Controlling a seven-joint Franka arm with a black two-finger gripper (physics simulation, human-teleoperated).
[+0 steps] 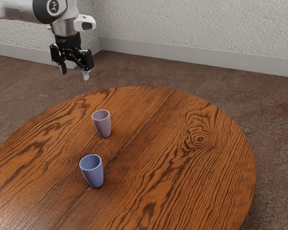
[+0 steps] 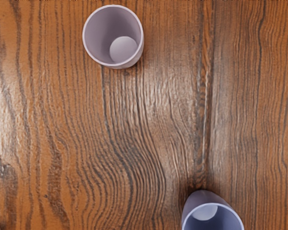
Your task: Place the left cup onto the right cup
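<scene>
Two cups stand upright on the round wooden table [image 1: 182, 158]. The pale lilac cup [image 1: 102, 123] [image 2: 113, 36] is the farther one, near the table's middle. The bluer cup [image 1: 91, 170] [image 2: 211, 213] stands closer to the front edge. My gripper [image 1: 74, 73] hangs high above the table's far edge at the exterior view's upper left, well clear of both cups. Its fingers are apart and hold nothing. In the wrist view I look straight down into both cups' open mouths.
A brown carpeted floor [image 1: 240, 91] surrounds the table, and a textured white wall with a baseboard [image 1: 197, 55] runs behind it. The table's bare wood stretches wide toward the exterior view's right of the cups.
</scene>
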